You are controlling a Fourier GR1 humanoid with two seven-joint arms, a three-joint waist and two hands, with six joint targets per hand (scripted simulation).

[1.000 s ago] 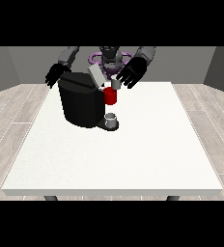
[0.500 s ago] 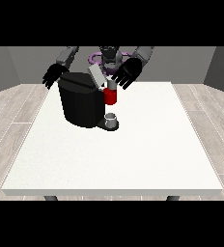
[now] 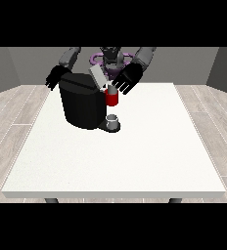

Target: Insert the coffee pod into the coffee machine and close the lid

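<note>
A black coffee machine [image 3: 81,105] stands on the white table [image 3: 135,151], left of the middle. Its grey lid [image 3: 98,77] is tilted up and open. A red pod holder [image 3: 112,98] juts from the machine's front, and a small grey cup [image 3: 113,120] sits on the drip base below it. The hand at the view's right [image 3: 126,79] hovers just right of the lid with fingers spread, touching or almost touching it. The hand at the view's left [image 3: 54,79] hangs behind the machine's far left corner, fingers relaxed. A small grey coffee pod is visible, partly in the top of the red pod holder.
The robot's torso [image 3: 110,58] stands behind the table's far edge. Wooden floor [image 3: 17,112] surrounds the table. The machine takes up the table's far left part.
The hand at the view's right has moved slightly left, closer to the raised lid. The other hand and the machine look unchanged.
</note>
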